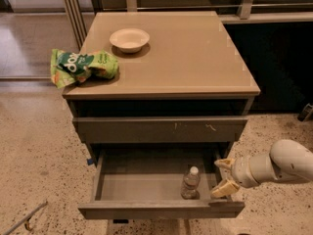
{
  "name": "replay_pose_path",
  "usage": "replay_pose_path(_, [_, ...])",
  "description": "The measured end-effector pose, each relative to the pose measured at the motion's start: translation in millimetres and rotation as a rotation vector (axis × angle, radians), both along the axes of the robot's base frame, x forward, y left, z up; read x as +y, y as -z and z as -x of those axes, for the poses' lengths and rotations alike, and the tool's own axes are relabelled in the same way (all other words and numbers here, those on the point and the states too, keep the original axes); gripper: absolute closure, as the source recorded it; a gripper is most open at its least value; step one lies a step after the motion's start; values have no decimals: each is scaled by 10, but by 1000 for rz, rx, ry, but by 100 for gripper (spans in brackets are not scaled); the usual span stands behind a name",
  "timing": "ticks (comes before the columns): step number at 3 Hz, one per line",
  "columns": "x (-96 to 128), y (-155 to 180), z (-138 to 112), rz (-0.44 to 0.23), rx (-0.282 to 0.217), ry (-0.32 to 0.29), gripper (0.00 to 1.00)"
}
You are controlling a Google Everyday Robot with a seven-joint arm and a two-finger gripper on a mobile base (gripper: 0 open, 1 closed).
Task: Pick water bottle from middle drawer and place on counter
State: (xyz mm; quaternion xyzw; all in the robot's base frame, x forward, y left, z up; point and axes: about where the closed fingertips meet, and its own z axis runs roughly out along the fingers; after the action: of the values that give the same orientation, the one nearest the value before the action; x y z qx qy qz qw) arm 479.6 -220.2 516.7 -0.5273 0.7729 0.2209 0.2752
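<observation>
The water bottle (190,183) is small and clear with a white cap. It stands upright in the right front part of the open middle drawer (132,186). My gripper (221,176) reaches in from the right on a white arm. It is open, with its pale fingers spread over the drawer's right side, a short way right of the bottle and apart from it. The tan counter (190,58) tops the cabinet above.
A cream bowl (129,39) sits at the back left of the counter. A green snack bag (82,66) hangs over the counter's left edge. The scratched drawer front (161,129) above is closed. Speckled floor surrounds the cabinet. A dark wall stands to the right.
</observation>
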Motion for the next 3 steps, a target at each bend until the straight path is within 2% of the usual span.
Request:
replay_pose_path(1, [103,149,-45,-42,-9,-7,10])
replay_pose_path(3, [422,305,-166,-125,-29,-38,14])
